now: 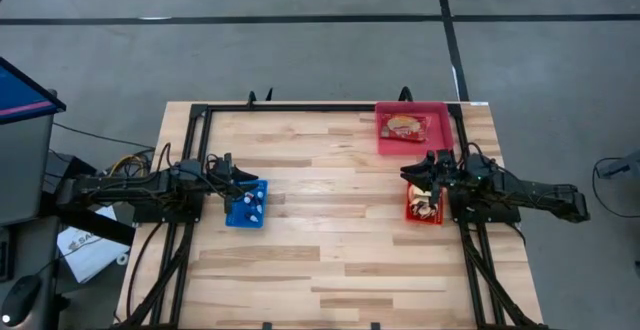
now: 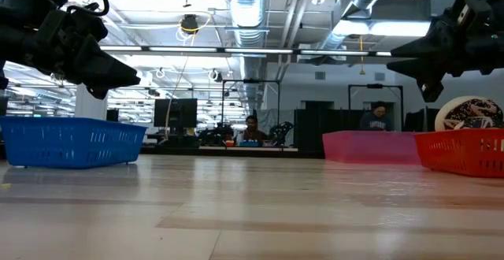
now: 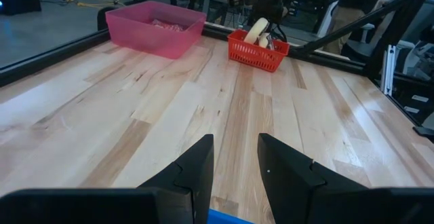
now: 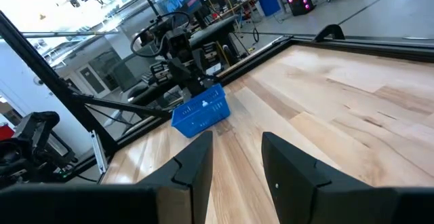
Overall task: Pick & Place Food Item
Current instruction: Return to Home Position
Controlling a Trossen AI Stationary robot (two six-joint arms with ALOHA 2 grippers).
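Observation:
A blue basket (image 1: 246,206) with small white items stands at the table's left, and my left gripper (image 3: 235,142) hovers open just above its rim with nothing between its fingers. At the right, a red basket (image 1: 424,206) holds several food items. My right gripper (image 4: 237,139) hangs open above it, also with nothing between its fingers. A pink bin (image 1: 412,128) at the far right holds a red-orange packet (image 1: 405,125). Both baskets and the bin rest flat on the wooden table.
A black frame rail (image 1: 330,108) runs along the table's far edge and down both sides. The wide middle of the wooden table (image 1: 330,210) lies bare between the two baskets. People sit at desks (image 2: 252,128) in the room beyond the table.

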